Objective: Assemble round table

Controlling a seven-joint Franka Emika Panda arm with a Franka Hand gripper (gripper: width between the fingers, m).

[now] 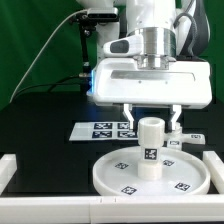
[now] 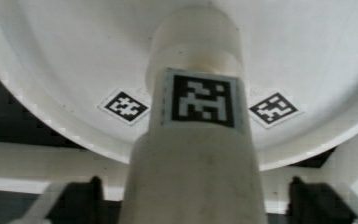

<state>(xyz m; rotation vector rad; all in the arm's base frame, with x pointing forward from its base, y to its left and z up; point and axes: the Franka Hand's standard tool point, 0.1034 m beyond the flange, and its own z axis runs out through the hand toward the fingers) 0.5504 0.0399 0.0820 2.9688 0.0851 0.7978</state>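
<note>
Black surface: disc [image 1: 105, 176] beneath claw [image 1: 151, 126], post [image 1: 150, 152] upright between its spread, empty jaws; advised: close squarely, keep post vertical

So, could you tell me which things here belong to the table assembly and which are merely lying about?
Belong to the job:
round disc
post, standing upright on it
tagged white part behind the disc, probably the cross piece
gripper, open around the post

Just there:
marker board
white rails along the table edge
</note>
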